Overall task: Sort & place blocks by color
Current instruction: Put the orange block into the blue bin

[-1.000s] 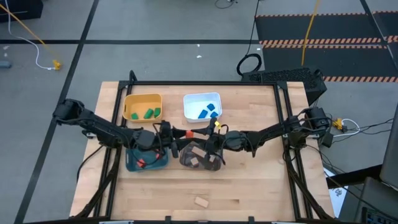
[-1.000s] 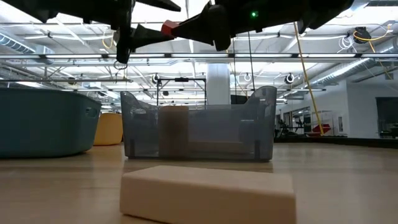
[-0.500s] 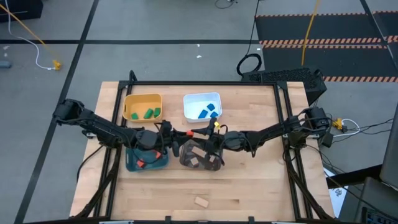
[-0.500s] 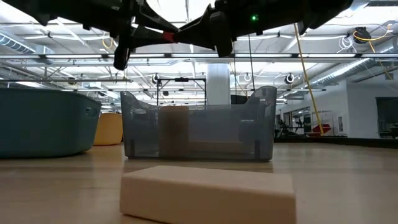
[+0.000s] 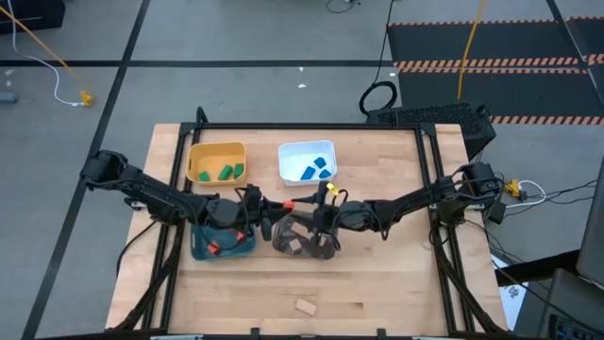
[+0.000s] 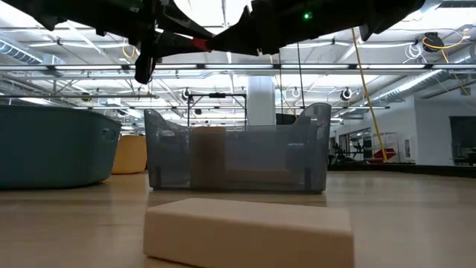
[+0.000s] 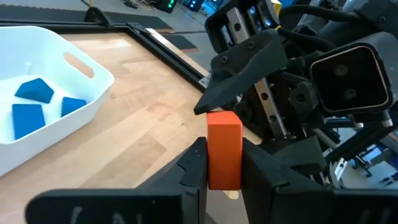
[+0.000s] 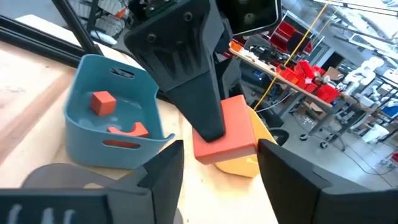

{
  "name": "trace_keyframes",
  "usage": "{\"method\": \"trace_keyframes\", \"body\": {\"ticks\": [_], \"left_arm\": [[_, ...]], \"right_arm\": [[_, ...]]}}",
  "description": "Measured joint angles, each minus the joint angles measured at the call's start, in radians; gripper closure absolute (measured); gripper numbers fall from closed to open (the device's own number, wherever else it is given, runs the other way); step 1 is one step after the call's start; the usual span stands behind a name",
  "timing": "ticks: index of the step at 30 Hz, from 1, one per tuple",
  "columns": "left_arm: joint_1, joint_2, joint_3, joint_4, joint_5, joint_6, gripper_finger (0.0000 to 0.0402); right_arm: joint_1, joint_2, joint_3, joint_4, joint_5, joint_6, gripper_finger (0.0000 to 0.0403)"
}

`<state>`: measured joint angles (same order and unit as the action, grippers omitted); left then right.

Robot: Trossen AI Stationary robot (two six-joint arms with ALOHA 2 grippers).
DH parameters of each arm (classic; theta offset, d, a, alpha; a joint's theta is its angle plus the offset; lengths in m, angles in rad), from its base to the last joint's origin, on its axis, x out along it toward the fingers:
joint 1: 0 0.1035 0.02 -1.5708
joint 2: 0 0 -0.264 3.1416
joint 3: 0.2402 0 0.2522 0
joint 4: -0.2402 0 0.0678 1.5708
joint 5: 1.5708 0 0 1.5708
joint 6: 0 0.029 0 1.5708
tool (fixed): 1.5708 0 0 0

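Since a second ago: left end effector (image 7: pixel 224 163) has closed on the red-orange block (image 7: pixel 224 149), and the right end effector (image 8: pixel 221 163) has spread its fingers off it; a mid-air handover over the middle of the bench (image 5: pixel 377 283).
Left end effector: gripping the red-orange block between both fingers, hanging above the back edge of the grey bin (image 5: pixel 304 238), toward its left end.
Block position: seen from above it sits at (image 5: pixel 287 202), clear of the bench, just at 3 o'clock from the left end effector's wrist and at 9 o'clock from the right one.
Block long axis: in the left wrist view, upright between the fingers, its upper part standing proud of them.
Right end effector: fingers apart on either side of the block in its own wrist view; whether they touch it I cannot tell.
Deciding relation: the teal bin, holding a red-orange cube (image 8: pixel 102 102) and a red-orange arch (image 8: pixel 127 130), lies toward 7 o'clock from the block in the top view, on the left arm's side; the left arm is nearer.
Next move, as judged: the right arm backs toward 3 o'clock, then the left carries the block over the teal bin.
Other bins: yellow bin (image 5: pixel 215 161) with green blocks (image 5: pixel 226 172) and white bin (image 5: pixel 306 161) with blue blocks (image 5: pixel 314 171) lie toward 12 o'clock.
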<state>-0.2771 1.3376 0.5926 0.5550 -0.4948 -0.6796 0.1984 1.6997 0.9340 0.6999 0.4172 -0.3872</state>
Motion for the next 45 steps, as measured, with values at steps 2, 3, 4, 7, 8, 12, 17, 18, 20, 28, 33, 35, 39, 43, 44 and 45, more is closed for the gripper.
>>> {"method": "trace_keyframes", "body": {"ticks": [2, 3, 4, 7, 8, 12, 17, 18, 20, 28, 33, 35, 39, 43, 44, 45], "left_arm": [[-0.001, 0.0, 0.0, 0.001, 0.007, 0.0, 0.0338], [-0.002, 0.0, 0.0, 0.0, 0.008, 0.0, 0.0338], [-0.005, 0.0, 0.0, 0.0, 0.007, -0.001, 0.0338], [-0.009, 0.0, 0.0, -0.009, 0.0, -0.003, 0.0338], [-0.012, -0.001, 0.0, -0.014, -0.004, -0.003, 0.0338], [-0.025, -0.035, 0.0, -0.141, 0.021, -0.012, 0.0338], [-0.038, -0.168, 0.0, -0.473, 0.116, -0.15, 0.0338], [-0.044, -0.199, 0.0, -0.537, 0.126, -0.18, 0.0338], [-0.067, -0.259, 0.0, -0.666, 0.146, -0.257, 0.0338], [-0.143, -0.41, 0.0, -1.037, 0.288, -0.533, 0.0338], [-0.17, -0.399, 0.0, -1.219, 0.367, -0.638, 0.0329], [-0.179, -0.373, -0.001, -1.262, 0.385, -0.666, 0.0327], [-0.191, -0.329, -0.001, -1.272, 0.414, -0.682, 0.0325], [-0.191, -0.309, -0.001, -1.245, 0.425, -0.673, 0.0321], [-0.191, -0.308, -0.001, -1.243, 0.425, -0.673, 0.0319], [-0.191, -0.309, -0.001, -1.245, 0.425, -0.669, 0.0315]], "right_arm": [[0.011, -0.005, 0.0, -0.007, 0.002, 0.01, 0.0195], [0.017, -0.007, 0.0, -0.013, 0.005, 0.013, 0.0188], [0.023, -0.014, 0.0, -0.025, 0.006, 0.014, 0.0181], [0.051, -0.041, -0.001, -0.083, 0.051, 0.03, 0.0161], [0.063, -0.055, -0.001, -0.114, 0.076, 0.049, 0.0156], [0.107, -0.123, -0.001, -0.259, 0.128, 0.203, 0.0145], [0.168, -0.188, -0.001, -0.433, 0.129, 0.532, 0.015], [0.181, -0.191, -0.001, -0.451, 0.128, 0.584, 0.015], [0.205, -0.192, -0.001, -0.458, 0.103, 0.672, 0.0151], [0.281, -0.14, -0.001, -0.423, -0.025, 0.973, 0.0151], [0.321, -0.055, -0.001, -0.338, -0.034, 1.077, 0.0151], [0.337, -0.011, -0.001, -0.281, -0.04, 1.096, 0.0151], [0.357, 0.053, -0.001, -0.196, -0.061, 1.117, 0.0151], [0.366, 0.089, -0.001, -0.2, -0.056, 1.149, 0.0151], [0.367, 0.101, -0.001, -0.206, -0.055, 1.159, 0.0151], [0.367, 0.115, -0.001, -0.207, -0.055, 1.177, 0.0151]]}}
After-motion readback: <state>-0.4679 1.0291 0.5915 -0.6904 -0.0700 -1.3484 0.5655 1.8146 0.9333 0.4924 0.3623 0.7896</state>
